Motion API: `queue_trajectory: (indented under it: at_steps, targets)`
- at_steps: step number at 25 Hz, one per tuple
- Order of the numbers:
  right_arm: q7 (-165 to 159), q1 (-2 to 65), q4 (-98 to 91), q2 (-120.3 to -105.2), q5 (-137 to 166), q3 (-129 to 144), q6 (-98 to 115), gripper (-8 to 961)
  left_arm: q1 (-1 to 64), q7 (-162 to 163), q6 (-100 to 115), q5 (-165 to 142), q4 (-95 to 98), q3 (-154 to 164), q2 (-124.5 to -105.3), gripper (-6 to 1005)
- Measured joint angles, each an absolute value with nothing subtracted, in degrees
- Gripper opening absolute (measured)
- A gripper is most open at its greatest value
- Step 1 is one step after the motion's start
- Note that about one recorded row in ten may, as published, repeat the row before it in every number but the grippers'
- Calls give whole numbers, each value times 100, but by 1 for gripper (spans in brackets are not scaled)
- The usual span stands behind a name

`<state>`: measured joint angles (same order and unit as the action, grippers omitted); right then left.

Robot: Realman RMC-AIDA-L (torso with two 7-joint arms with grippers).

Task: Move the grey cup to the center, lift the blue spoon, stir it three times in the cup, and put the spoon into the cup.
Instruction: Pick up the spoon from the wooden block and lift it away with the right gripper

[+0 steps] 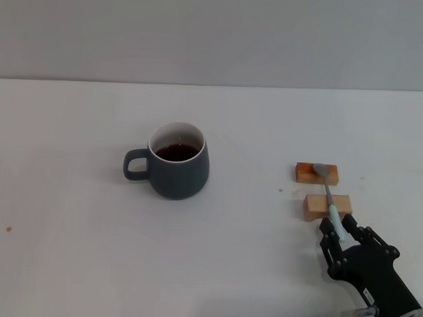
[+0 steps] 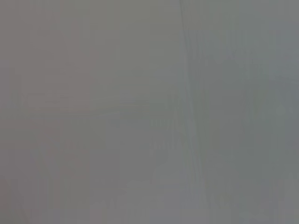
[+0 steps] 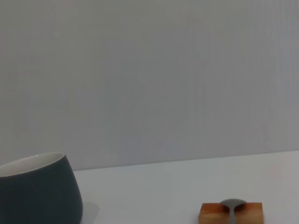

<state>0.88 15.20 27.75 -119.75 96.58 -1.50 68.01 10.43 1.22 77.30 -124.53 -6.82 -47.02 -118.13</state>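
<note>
The grey cup (image 1: 175,161) stands upright on the white table, a little left of the middle, handle to the left, with dark liquid inside. It also shows in the right wrist view (image 3: 39,191). The blue spoon (image 1: 329,195) lies across two tan wooden blocks, its metal bowl on the far block and its pale-blue handle pointing toward me. Its bowl shows in the right wrist view (image 3: 232,204). My right gripper (image 1: 339,229) is open, low at the near right, with its fingers on either side of the handle's end. The left gripper is out of view.
The far wooden block (image 1: 316,173) and the near wooden block (image 1: 327,206) sit right of the cup. The far block also shows in the right wrist view (image 3: 231,213). A grey wall backs the table (image 1: 66,264). The left wrist view shows only a plain grey surface.
</note>
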Motion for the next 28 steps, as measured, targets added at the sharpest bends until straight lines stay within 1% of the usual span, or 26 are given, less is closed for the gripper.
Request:
queue_trajectory:
  at_steps: [7,28]
  targets:
    - [88,1520,2746,-11975,9658,-150,6784,372,1070,123,7707,-12453,-677,-4702,-11812,-2]
    - [88,1515,2766,-11980,9659,-149,6775,367,1063,123,7699,-12454,-631,-4711,-11812,-1]
